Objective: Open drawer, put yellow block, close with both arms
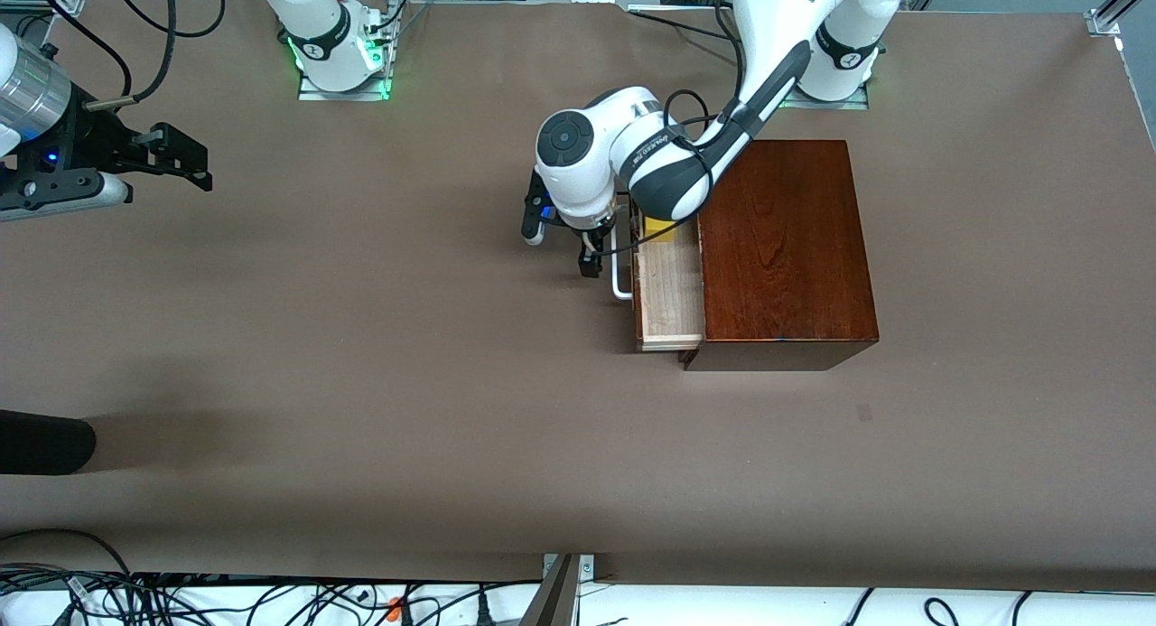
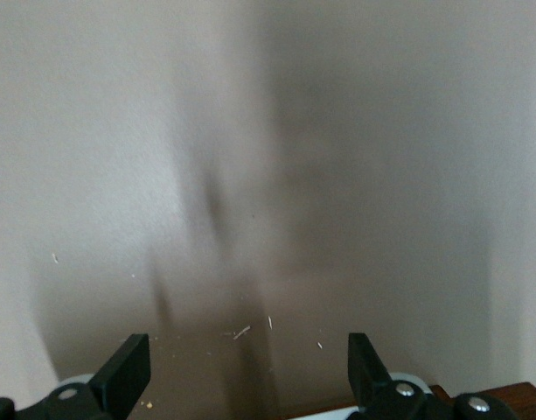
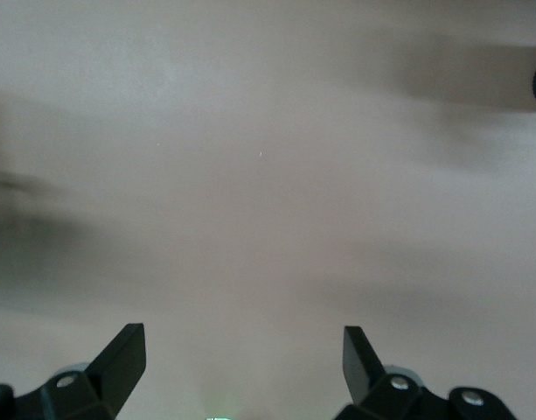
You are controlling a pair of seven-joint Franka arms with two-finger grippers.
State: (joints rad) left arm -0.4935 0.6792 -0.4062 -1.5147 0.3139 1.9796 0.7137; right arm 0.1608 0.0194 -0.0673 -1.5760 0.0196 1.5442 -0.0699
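The dark reddish-brown wooden box (image 1: 781, 247) stands on the table toward the left arm's end. Its drawer (image 1: 670, 292) is pulled partly out, showing pale wood inside. The yellow block (image 1: 662, 232) lies in the drawer, mostly hidden under the left arm. The white bar handle (image 1: 619, 269) is on the drawer front. My left gripper (image 1: 560, 249) is open and empty, low over the table just in front of the handle; its wrist view (image 2: 246, 367) shows bare table between the fingers. My right gripper (image 1: 172, 161) is open and empty at the right arm's end of the table, and also shows in its wrist view (image 3: 244, 363).
A dark rounded object (image 1: 45, 441) juts in at the table edge on the right arm's end, nearer to the front camera. Cables (image 1: 271, 599) lie along the front edge. Both arm bases (image 1: 339, 61) stand along the back edge.
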